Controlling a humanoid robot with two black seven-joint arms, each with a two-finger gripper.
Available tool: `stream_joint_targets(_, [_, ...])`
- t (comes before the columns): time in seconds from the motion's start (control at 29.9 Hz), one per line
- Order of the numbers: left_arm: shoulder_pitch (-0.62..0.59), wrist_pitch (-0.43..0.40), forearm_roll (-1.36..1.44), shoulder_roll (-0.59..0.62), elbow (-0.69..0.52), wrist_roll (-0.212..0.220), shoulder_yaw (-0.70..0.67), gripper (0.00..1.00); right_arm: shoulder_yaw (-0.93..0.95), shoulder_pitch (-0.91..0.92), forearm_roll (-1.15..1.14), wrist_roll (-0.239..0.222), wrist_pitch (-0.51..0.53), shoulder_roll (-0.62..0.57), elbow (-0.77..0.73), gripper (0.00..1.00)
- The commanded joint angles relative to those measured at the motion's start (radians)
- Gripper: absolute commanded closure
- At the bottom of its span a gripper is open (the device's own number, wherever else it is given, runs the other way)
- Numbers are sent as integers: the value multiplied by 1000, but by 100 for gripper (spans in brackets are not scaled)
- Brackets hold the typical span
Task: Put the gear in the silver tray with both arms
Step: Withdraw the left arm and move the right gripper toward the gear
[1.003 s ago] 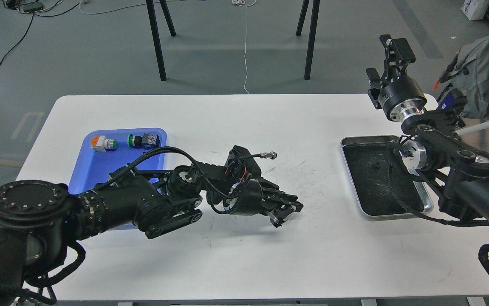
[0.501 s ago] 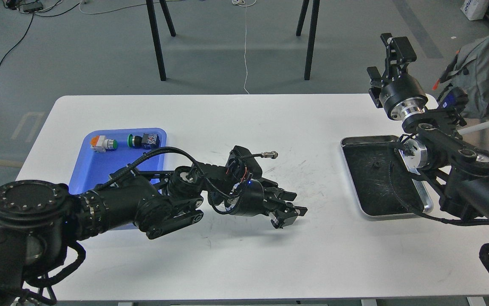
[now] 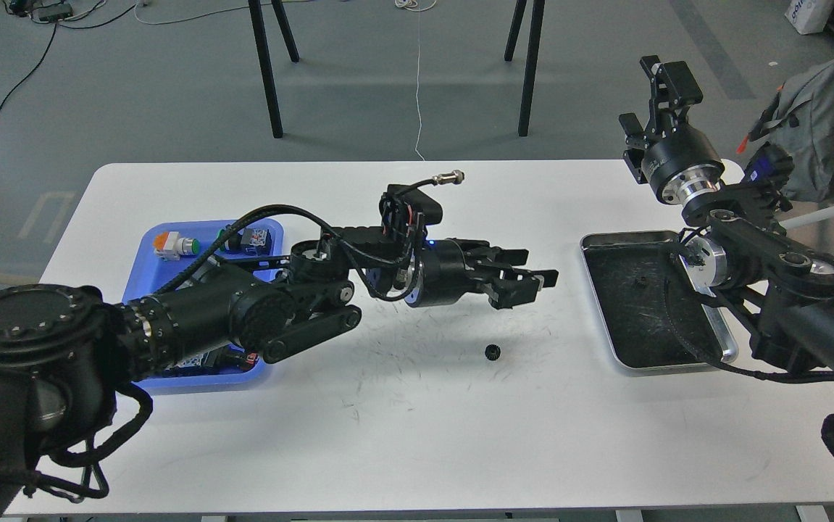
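the gear (image 3: 491, 352) is lying on the white table (image 3: 417, 435), small, black and toothed, a little right of the table's middle, with nothing touching it. the left gripper (image 3: 532, 270) is hanging above the table at about one o'clock from the gear, well apart from it, pointing toward three o'clock; its two fingers are standing apart with a clear gap and nothing between them. the silver tray (image 3: 630, 359) is sitting at about three o'clock from the gear, near the table's right edge, its dark scratched bottom showing and its shiny rim catching light along the near edge. the gear is lying outside the tray, on bare table to the left of the tray's left rim. the right arm (image 3: 764, 268) is crossing over the tray's right side, covering part of that rim. the right gripper (image 3: 654, 98) is raised at about twelve o'clock from the tray, beyond the table's far edge, pointing up and away; its two fingers are standing apart with nothing between them. the blue tray (image 3: 143, 243) is sitting at about nine o'clock from the gear, near the table's left side, largely covered by the left arm (image 3: 228, 319). in its far end an orange and green button part (image 3: 175, 244) is lying at about eleven o'clock from the arm's elbow, beside another green and black part (image 3: 251, 238).
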Motion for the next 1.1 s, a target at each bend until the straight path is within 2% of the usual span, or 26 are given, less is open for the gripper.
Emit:
stream_joint_targets(0.0, [-17,-12,-153,102,0,0,-38,16,0,2,0,-1,3,-31,35,4])
stream_joint_targets(0.23, [-34,-37,-410,281,1,0,-49,7,-19,17,2,-2,12,-94,108,4])
stream_joint_targets(0.27, [-32,-40,-444,299,1,0,-58,3,-37,20,2,-2,12,-108,120,4])
stream_joint_targets(0.37, [-20,-49,-561,345,1,0,-93,1,-107,40,-4,-2,13,-146,177,3])
stream_joint_targets(0.5, [-6,-195,-712,408,12,0,-104,0,-228,75,-12,-2,13,-191,255,2])
stream_joint_targets(0.64, [14,-218,-869,448,18,0,-106,0,-357,133,-55,-1,30,-240,307,2])
stream_joint_targets(0.8, [29,-279,-897,486,30,0,-107,0,-503,184,-180,-2,73,-268,365,2])
stream_joint_targets(1.07, [57,-390,-1052,483,150,0,-112,1,-701,276,-400,8,73,-257,422,2])
